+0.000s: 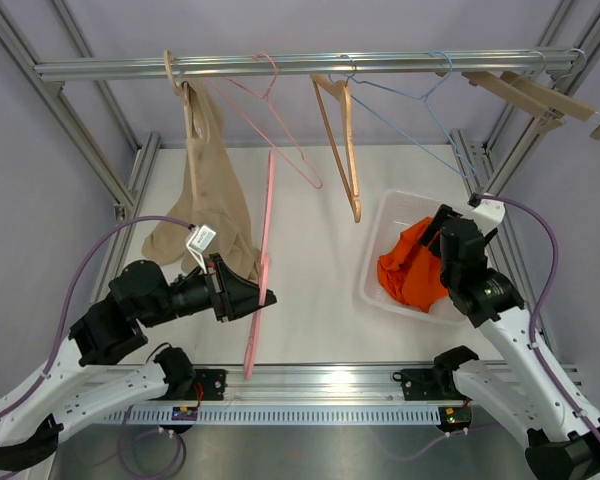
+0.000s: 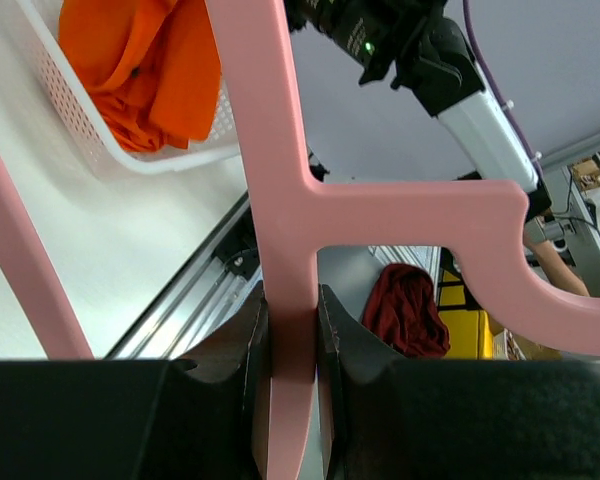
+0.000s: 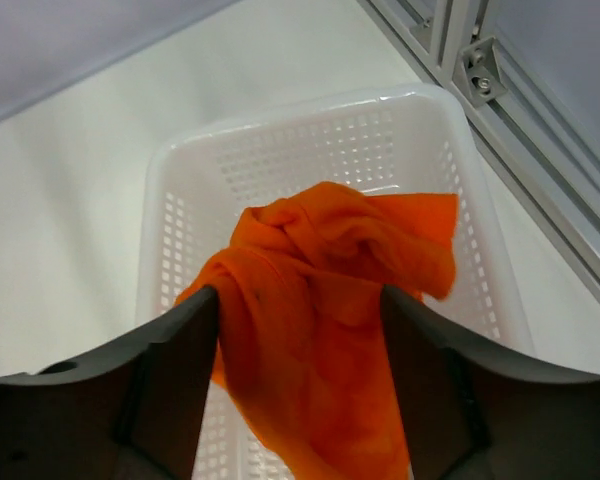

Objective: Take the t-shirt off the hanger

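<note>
Orange t-shirt point(image 3: 330, 230) lies bunched in white basket point(image 3: 280, 112) on table, clear of pink hanger point(image 2: 280, 150). Left tool point(image 2: 292, 325) clamped on bare hanger; right tool point(image 3: 298, 300) spread wide over shirt. Cloth looks light, limp, unbreakable; pinch any raised fold.

Pink hanger point(image 2: 290, 230): moulded plastic, smooth, satin sheen. Orange t-shirt point(image 3: 320, 300): soft cloth, matt, creased. Basket point(image 3: 280, 150): white perforated plastic, slightly glossy. Rail point(image 1: 280, 66) across the top of the overhead frame: extruded metal, brushed grey finish. Wooden hanger point(image 1: 351, 160), upper centre: pale wood, smooth. Beige garment point(image 1: 215, 200), upper left: thin matt cloth. Table point(image 1: 310, 300): white, smooth, matt. Left gripper point(image 2: 292, 335): black, matt.
</note>
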Robot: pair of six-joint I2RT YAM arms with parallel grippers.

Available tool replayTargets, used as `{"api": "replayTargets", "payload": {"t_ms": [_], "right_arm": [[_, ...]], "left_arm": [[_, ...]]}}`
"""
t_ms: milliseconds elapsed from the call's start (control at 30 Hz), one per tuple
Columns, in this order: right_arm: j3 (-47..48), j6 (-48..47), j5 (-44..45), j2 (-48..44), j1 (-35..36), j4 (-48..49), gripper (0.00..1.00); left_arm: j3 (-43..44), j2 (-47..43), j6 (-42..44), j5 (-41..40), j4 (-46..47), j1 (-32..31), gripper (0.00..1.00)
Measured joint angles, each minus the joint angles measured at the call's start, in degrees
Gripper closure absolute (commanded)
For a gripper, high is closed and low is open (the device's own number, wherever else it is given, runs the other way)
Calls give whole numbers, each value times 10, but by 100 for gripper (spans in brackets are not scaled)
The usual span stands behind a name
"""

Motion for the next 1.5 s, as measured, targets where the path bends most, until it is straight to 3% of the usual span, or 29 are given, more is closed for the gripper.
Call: {"api": "replayTargets", "payload": {"t_ms": [100, 267, 400, 500, 633, 767, 1100, 1200, 1233, 1333, 1367, 1433, 1500], "right_arm": [[11, 14, -30, -15, 0, -49, 15], [58, 20, -127, -93, -1, -90, 22], [87, 44, -313, -123, 6, -34, 25], [96, 49, -380, -92, 81, 9, 25], [133, 23, -365, -16, 287, 20, 25], [153, -11, -285, 28, 433, 26, 22], [194, -77, -53, 114, 584, 25, 24], [200, -95, 10, 150, 603, 20, 34], [202, -99, 27, 158, 606, 19, 45], [204, -112, 67, 172, 615, 16, 64], [205, -116, 80, 174, 618, 15, 79], [210, -117, 112, 179, 631, 12, 89], [216, -114, 167, 183, 647, 5, 100]], "left_arm": [[0, 26, 0, -14, 34, 0, 100], [2, 75, 0, -31, 90, 0, 100], [22, 126, 0, -55, 119, 1, 100], [38, 166, -8, -74, 157, 9, 100], [54, 210, -29, -97, 202, 36, 100], [56, 236, -52, -117, 238, 61, 100], [63, 268, -107, -113, 300, 83, 100], [63, 269, -125, -105, 315, 83, 100], [63, 269, -128, -103, 318, 83, 100], [63, 269, -137, -100, 320, 83, 100], [63, 269, -139, -99, 320, 83, 100], [63, 268, -143, -97, 325, 84, 98], [62, 265, -143, -94, 334, 84, 88]]}}
